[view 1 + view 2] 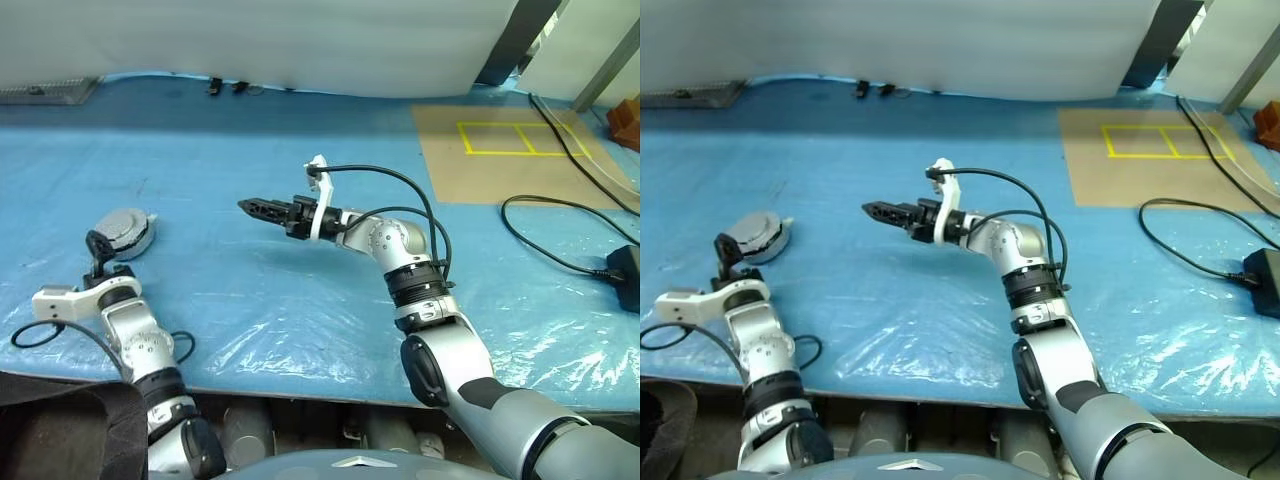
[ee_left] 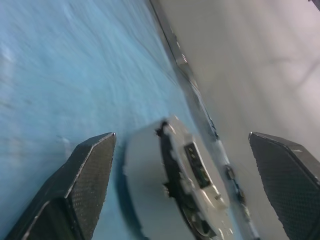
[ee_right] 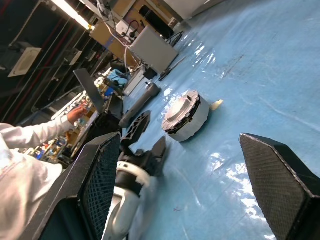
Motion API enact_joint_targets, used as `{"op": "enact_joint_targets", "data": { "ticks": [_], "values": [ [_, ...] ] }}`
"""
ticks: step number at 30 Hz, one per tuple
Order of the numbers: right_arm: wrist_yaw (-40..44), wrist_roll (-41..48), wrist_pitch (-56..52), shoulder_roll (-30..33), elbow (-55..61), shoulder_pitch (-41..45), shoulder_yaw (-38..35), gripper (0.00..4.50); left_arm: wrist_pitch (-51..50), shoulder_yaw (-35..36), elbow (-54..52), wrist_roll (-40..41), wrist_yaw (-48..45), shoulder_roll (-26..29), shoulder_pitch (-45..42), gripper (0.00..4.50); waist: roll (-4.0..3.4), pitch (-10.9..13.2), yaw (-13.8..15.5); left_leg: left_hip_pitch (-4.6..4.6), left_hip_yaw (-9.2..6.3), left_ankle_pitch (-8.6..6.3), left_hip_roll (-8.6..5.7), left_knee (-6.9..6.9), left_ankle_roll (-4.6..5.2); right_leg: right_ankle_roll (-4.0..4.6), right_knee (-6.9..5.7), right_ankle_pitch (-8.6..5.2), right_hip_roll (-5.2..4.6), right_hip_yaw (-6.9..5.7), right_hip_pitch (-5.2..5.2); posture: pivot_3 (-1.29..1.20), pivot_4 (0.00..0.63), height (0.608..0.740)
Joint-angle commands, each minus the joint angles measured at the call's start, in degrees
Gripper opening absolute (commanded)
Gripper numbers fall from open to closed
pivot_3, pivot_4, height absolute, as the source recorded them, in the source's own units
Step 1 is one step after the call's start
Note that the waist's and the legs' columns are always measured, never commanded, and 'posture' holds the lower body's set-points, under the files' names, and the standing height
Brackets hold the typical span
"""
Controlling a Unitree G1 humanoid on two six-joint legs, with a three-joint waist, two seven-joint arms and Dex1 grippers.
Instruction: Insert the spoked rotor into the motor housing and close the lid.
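— Jaws on both arms stand wide. The left gripper (image 1: 97,243) sits just short of the short silver metal motor housing (image 1: 127,232), which rests on the blue plastic-covered worktop (image 1: 250,300) at the robot's left, and grips nothing.

— And the right gripper (image 1: 872,210)?

— It hovers empty over the middle of the worktop, pointing toward the housing, well apart from it.

— What do the wrist views add?

— The left wrist view shows the housing between the black fingers (image 2: 85,175), with a dark seam around its side. The right wrist view shows a person's hand (image 3: 77,114) and white sleeve beyond. Whether a rotor sits inside is hidden; copper windings cannot be made out.
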State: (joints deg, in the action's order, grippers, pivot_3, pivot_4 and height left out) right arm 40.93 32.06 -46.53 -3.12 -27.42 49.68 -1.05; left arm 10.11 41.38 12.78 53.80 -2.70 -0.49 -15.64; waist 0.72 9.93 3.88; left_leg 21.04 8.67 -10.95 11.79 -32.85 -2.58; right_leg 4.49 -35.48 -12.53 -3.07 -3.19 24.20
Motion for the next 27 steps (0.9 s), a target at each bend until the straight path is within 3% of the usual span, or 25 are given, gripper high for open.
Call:
{"op": "enact_joint_targets", "data": {
  "ticks": [1, 5, 8, 15, 16, 18, 27],
  "values": [
    [1.46, -2.45, 5.86, 0.36, 1.52, 0.69, 1.4, 3.96, -0.39, -3.83, -9.24, -7.13, 0.69, 2.21, 4.27, 4.48, 0.04, 0.01, 0.02, 0.0, 0.0, 0.0, 0.0, -0.01, 0.0, 0.0, 0.0, 0.0, 0.0, -0.01, 0.0, 0.0, 0.15, 0.74],
    [3.12, -7.79, 15.64, 2.18, 3.02, -1.33, 4.67, 3.96, -3.76, -9.63, -16.58, -10.33, -4.15, 5.46, 8.95, 4.48, 0.05, 0.01, 0.22, -0.01, -0.01, 0.0, 0.01, -0.02, 0.01, 0.02, 0.0, -0.02, -0.01, -0.03, -0.01, 0.0, 0.15, 0.74],
    [6.45, -12.12, 25.01, 5.36, 5.51, -5.01, 7.45, 3.96, -7.06, -15.52, -20.04, -11.04, -12.83, 9.56, 11.14, 4.48, 0.05, 0.0, 0.43, 0.0, 0.0, 0.0, -0.01, -0.07, 0.02, 0.03, 0.0, -0.02, -0.06, -0.03, -0.04, 0.0, 0.15, 0.74],
    [10.48, -14.62, 31.75, 12.8, 11.6, -14.13, 8.38, 3.96, -9.98, -26.43, -20.53, -18.34, -29.38, 21.32, 11.61, 4.48, 0.04, 0.0, -0.01, -0.08, 0.01, 0.0, 0.0, -0.09, 0.03, 0.04, -0.06, -0.02, -0.03, -0.01, -0.04, 0.0, 0.15, 0.74],
    [11.1, -15.04, 32.76, 13.88, 12.62, -15.83, 8.7, 4.13, -9.41, -27.7, -20.19, -19.86, -30.99, 22.27, 11.47, 4.5, 0.04, 0.0, -0.06, -0.08, 0.01, 0.0, -0.01, -0.09, 0.03, 0.04, -0.06, -0.02, -0.02, 0.0, -0.04, 0.0, 0.15, 0.74],
    [12.4, -16.24, 35.26, 15.82, 14.56, -19.24, 9.78, 4.49, -9.24, -29.85, -20.1, -21.47, -33.86, 23.39, 11.82, 4.5, 0.03, 0.0, -0.08, -0.09, 0.02, 0.0, -0.01, -0.08, 0.03, 0.04, -0.05, -0.02, -0.02, 0.03, -0.04, 0.0, 0.15, 0.74],
    [11.95, -14.88, 34.89, 19.33, 22.37, -27.86, 8.35, 4.49, -11.63, -34.58, -22.71, -24.47, -40.0, 25.38, 15.25, 4.5, -0.01, 0.01, -0.85, -0.17, 0.05, -0.04, -0.01, -0.09, 0.1, 0.1, -0.05, 0.01, -0.01, 0.05, -0.06, 0.0, 0.15, 0.74]
  ]
}}
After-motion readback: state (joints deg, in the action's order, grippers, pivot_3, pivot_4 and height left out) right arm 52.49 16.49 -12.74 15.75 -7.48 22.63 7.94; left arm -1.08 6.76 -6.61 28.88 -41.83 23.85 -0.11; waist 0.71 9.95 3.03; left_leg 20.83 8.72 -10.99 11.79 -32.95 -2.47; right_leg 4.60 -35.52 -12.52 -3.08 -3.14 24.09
